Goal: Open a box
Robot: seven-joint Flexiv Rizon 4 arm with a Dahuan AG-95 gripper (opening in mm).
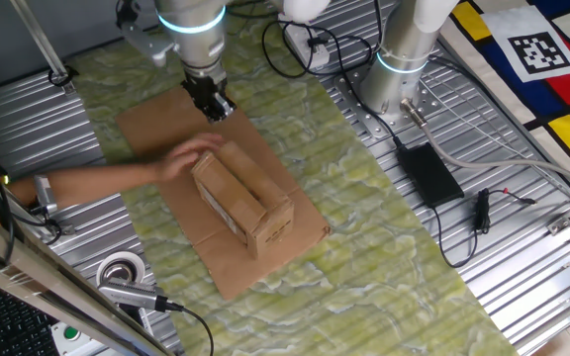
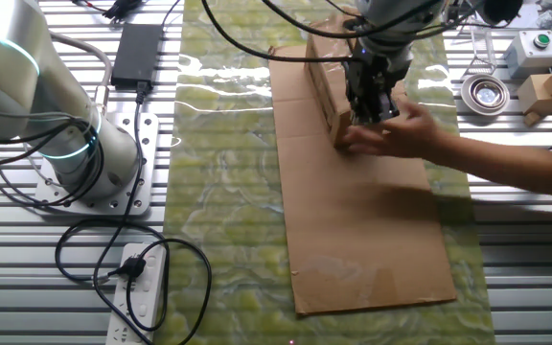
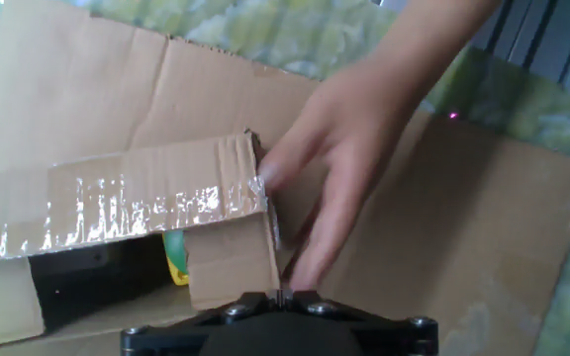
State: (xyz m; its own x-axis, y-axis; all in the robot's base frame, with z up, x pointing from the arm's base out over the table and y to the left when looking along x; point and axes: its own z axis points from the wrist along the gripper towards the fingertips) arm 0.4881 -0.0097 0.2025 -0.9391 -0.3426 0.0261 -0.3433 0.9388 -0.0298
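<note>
My jaws (image 1: 216, 104) over the box, a person's hand beside it

One fixed view: box (image 1: 240, 203) just below my jaws on the cardboard sheet (image 1: 295, 232), hand (image 1: 191, 158) touching it; print on its end unreadable. Other fixed view: jaws (image 2: 372, 105) just above the box (image 2: 326, 86). Hand view: taped flap (image 3: 156, 203) ahead; jaw width, I cannot tell.

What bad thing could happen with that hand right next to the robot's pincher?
1. The person's bare hand rests against the small brown cardboard box, right beside the black two-finger gripper. Fingers might get bumped or pinched.
2. The hand may nudge the box along the large flat cardboard sheet, so the gripper could miss the taped flap.
</note>
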